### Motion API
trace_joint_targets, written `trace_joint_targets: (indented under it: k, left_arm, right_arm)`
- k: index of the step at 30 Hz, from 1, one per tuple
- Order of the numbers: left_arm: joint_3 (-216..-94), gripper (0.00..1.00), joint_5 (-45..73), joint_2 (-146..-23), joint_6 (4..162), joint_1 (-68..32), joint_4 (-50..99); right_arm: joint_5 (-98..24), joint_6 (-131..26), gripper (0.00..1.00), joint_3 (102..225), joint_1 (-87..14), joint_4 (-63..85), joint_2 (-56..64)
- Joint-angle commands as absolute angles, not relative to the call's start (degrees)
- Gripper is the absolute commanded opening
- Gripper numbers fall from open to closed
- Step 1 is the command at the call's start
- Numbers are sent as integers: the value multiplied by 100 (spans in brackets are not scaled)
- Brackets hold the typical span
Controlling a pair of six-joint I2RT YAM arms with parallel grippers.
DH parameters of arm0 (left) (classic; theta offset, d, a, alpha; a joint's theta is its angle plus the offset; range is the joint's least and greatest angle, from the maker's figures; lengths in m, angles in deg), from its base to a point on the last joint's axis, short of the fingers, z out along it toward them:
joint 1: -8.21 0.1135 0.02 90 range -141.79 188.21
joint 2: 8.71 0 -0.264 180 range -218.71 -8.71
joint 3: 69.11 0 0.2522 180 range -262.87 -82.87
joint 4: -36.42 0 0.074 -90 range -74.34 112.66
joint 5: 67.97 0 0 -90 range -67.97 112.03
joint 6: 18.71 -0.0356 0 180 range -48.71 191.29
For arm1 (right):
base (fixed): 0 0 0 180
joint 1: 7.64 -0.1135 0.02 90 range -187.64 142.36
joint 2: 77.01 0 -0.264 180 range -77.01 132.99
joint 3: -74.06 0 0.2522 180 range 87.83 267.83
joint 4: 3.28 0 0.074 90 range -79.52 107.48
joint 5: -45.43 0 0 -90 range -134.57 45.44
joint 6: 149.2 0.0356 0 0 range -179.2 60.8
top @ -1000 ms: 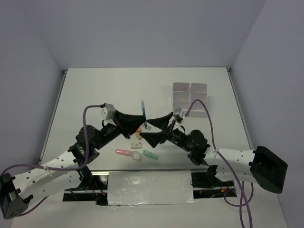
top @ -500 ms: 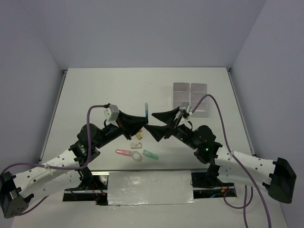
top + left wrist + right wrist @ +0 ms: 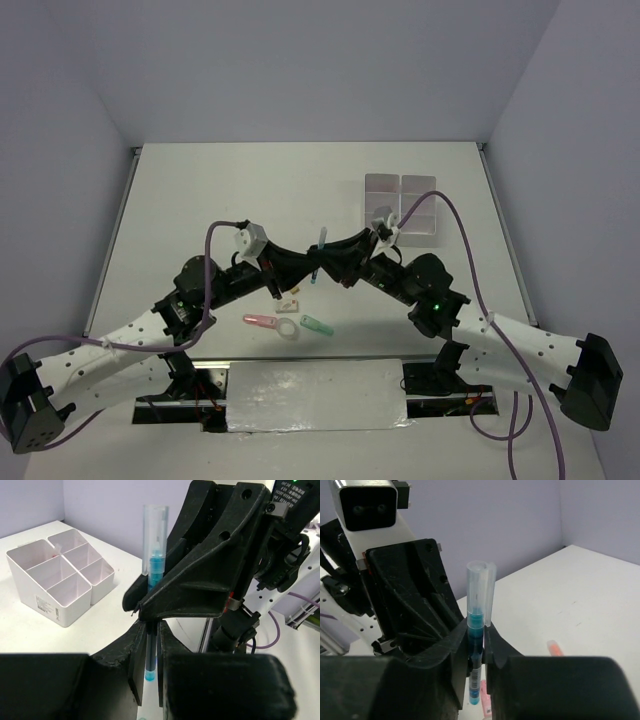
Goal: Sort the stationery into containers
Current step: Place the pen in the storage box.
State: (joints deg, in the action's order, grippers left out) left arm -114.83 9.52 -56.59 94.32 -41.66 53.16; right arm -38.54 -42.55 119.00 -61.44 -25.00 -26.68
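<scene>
A blue pen (image 3: 319, 254) with a clear cap stands upright in the air over the middle of the table. My left gripper (image 3: 306, 262) is shut on its lower barrel (image 3: 149, 652). From the opposite side my right gripper (image 3: 334, 258) is shut on the same pen (image 3: 479, 617), just below the cap. The two sets of fingers meet tip to tip. The white containers (image 3: 400, 184) stand at the back right, and their compartments (image 3: 46, 606) show in the left wrist view. More stationery lies under the grippers: a pink piece (image 3: 260, 321), a clear ring (image 3: 287, 329), a green piece (image 3: 317, 325) and a small eraser (image 3: 290, 301).
An orange highlighter tip (image 3: 554, 647) and a pink item (image 3: 484, 692) show on the table beneath the right gripper. Both arms arch over the table's near half, their cables looping above them. A foil-covered plate (image 3: 315, 395) lies between the arm bases.
My right gripper has moved in from the right and closed on the pen. The left gripper, still shut on the pen, has shifted slightly right toward it.
</scene>
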Motion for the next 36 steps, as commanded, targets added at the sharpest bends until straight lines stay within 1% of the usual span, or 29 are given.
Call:
trace_joint_targets:
  k: [1,2,4,5,6,7,8,9,10,13,14,15,16,17,19,21,23,24,27,31,36]
  left_arm:
    - [-11715,0,823,-5529,9256,-4189,5658]
    - [-11723,0,849,-5520,9239,-4189,5606]
    - [-11741,0,911,-5529,9186,-4180,5535]
    - [-11750,0,937,-5546,9168,-4189,5431]
    - [-11793,2,990,-5555,9133,-4189,5360]
    - [-11829,15,1173,-5573,9142,-4189,5264]
    - [-11855,37,1279,-5573,9151,-4189,5176]
    - [-11890,87,1437,-5573,9151,-4180,4966]
    - [-11977,99,1595,-5556,9203,-4180,4825]
    - [-12259,99,2176,-5503,9282,-4189,4017]
    - [-12312,99,2447,-5459,9326,-4189,3771]
    - [-12443,99,2910,-5433,9413,-4189,3281]
    - [-12496,99,3089,-5415,9440,-4189,3050]
    - [-12549,99,3343,-5354,9449,-4189,2848]
    - [-12532,99,3521,-5179,9484,-4189,2435]
    - [-12401,99,3627,-5029,9589,-4189,2327]
    - [-12182,99,3522,-4792,9590,-4197,2405]
    - [-12128,99,3495,-4730,9599,-4197,2432]
    - [-11979,99,3373,-4633,9599,-4215,2529]
    - [-12005,99,3223,-4895,9555,-4232,2617]
    - [-12040,99,2951,-5160,9485,-4224,2810]
  right_arm:
    - [-3841,-4320,22,12096,-6107,-2414,-2647]
    - [-3841,-4329,16,12087,-6107,-2397,-2647]
    - [-3902,-4346,3,12079,-6107,-2380,-2682]
    - [-3938,-4407,0,12070,-6099,-2353,-2682]
    - [-3964,-4469,0,12078,-6099,-2344,-2674]
    - [-4112,-4548,0,12061,-6099,-2353,-2665]
    - [-4227,-4635,0,12035,-6073,-2431,-2656]
    - [-4359,-4845,0,11991,-6029,-2510,-2639]
    - [-4603,-4943,0,11886,-5811,-2624,-2569]
    - [-4755,-5277,0,11815,-5222,-3047,-2253]
    - [-4781,-5548,0,11858,-4802,-3195,-2130]
    - [-4730,-5672,0,11981,-4563,-3284,-1781]
    - [-4642,-5795,0,12077,-4369,-3380,-1568]
    - [-4397,-6014,0,12174,-3958,-3625,-1105]
    - [-4132,-6156,0,12394,-3622,-3951,-637]
    - [-3695,-6131,0,12491,-3088,-4487,-67]
    - [-3360,-5938,0,12641,-2595,-4864,217]
    - [-2966,-5937,0,12676,-2479,-5015,436]
    - [-2612,-5840,0,12965,-2232,-5166,657]
    - [-2620,-6296,0,13386,-2162,-4727,850]
    - [-2602,-6578,0,13817,-2056,-4797,1430]
